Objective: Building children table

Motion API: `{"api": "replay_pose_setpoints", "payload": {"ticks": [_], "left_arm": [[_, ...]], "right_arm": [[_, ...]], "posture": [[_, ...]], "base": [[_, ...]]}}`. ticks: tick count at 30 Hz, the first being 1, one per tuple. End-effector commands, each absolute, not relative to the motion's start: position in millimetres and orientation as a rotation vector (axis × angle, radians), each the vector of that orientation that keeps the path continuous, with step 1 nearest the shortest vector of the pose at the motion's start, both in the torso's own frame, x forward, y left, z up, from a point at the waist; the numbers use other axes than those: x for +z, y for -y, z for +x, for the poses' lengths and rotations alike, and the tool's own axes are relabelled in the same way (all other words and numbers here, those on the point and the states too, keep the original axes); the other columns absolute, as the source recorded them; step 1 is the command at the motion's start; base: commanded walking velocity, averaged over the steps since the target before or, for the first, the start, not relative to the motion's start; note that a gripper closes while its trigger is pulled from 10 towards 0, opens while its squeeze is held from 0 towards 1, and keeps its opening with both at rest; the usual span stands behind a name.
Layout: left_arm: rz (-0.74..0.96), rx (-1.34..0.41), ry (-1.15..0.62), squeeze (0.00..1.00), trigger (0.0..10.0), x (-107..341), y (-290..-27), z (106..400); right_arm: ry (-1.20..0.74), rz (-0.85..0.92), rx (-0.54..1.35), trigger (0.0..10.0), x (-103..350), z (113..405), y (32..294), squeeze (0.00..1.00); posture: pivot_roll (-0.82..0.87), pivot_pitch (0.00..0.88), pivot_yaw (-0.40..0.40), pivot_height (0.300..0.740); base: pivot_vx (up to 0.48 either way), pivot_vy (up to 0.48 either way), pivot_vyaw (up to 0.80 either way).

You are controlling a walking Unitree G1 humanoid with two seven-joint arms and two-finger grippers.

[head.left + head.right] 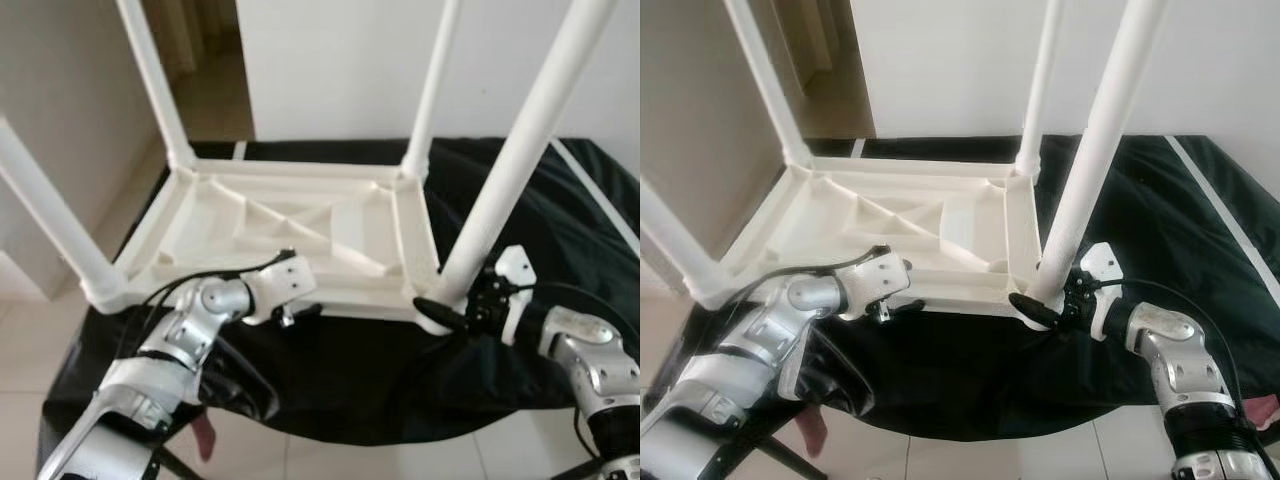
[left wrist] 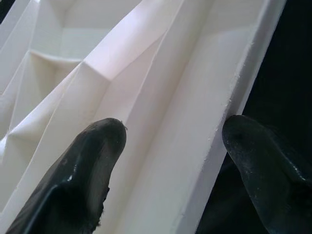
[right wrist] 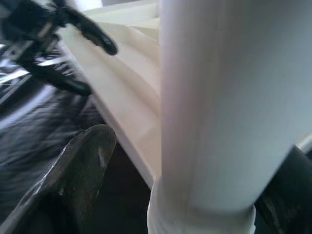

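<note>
A white plastic children's table (image 1: pixel 300 175) lies upside down on a black cloth, its four white legs pointing up. My left gripper (image 1: pixel 300 312) is at the near rim of the tabletop. It is open, with one black finger (image 2: pixel 92 161) inside the ribbed underside and the other outside over the cloth. My right gripper (image 1: pixel 440 312) is at the foot of the near right leg (image 1: pixel 510 170), open, with a finger (image 3: pixel 83 170) on either side of the socket. In the right wrist view a gap shows between that finger and the leg (image 3: pixel 219 97).
The black cloth (image 1: pixel 350 380) covers a low surface and hangs over its near edge above a pale tiled floor (image 1: pixel 300 455). A white wall rises behind, with a doorway (image 1: pixel 205 70) at the back left. A white strip (image 1: pixel 600 195) lies on the cloth at right.
</note>
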State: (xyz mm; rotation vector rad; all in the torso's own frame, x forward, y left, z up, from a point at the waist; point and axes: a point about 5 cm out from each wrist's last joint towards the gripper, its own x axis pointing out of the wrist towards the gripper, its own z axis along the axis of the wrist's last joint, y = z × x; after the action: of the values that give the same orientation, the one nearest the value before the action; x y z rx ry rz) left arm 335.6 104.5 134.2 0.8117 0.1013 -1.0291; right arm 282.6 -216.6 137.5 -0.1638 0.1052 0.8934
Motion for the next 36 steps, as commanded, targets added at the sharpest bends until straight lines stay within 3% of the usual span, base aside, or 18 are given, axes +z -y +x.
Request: {"api": "replay_pose_setpoints", "payload": {"ticks": [1, 10, 16, 22, 28, 36], "left_arm": [[0.830, -0.959, -0.078, 0.00, 10.0, 137.7, -106.6, 341.6], [0.708, -1.026, -0.021, 0.00, 10.0, 144.8, -92.4, 337.0], [0.443, -1.211, 0.027, 0.00, 10.0, 146.1, -65.7, 306.0], [0.281, -1.347, 0.038, 0.00, 10.0, 145.4, -42.7, 275.2], [0.288, -1.430, 0.025, 0.00, 10.0, 139.4, -36.0, 255.8], [0.242, -1.417, 0.041, 0.00, 10.0, 147.0, -32.7, 247.7]], "right_arm": [[-0.144, -0.159, 0.959, 10.0, 131.3, 276.7, 210.1, 0.00], [-0.153, -0.156, 0.936, 10.0, 129.0, 270.6, 211.4, 0.00], [-0.089, -0.147, 0.841, 10.0, 132.3, 283.4, 209.2, 0.00], [-0.058, -0.140, 0.802, 10.0, 134.1, 295.7, 202.7, 0.00], [-0.035, -0.147, 0.742, 10.0, 139.1, 310.5, 203.1, 0.00], [-0.030, -0.174, 0.690, 10.0, 144.9, 324.9, 209.3, 0.00]], "posture": [[-0.08, 0.000, 0.044, 0.740], [-0.09, 0.000, 0.046, 0.740], [-0.08, 0.000, 0.039, 0.740], [-0.06, 0.000, 0.025, 0.740], [-0.04, 0.000, 0.007, 0.740], [-0.03, 0.004, -0.017, 0.740]], "base": [[0.000, 0.000, 0.00], [0.000, 0.000, 0.00], [0.000, 0.000, 0.00], [0.000, 0.000, 0.00], [0.000, 0.000, 0.00], [0.000, 0.000, 0.00]]}}
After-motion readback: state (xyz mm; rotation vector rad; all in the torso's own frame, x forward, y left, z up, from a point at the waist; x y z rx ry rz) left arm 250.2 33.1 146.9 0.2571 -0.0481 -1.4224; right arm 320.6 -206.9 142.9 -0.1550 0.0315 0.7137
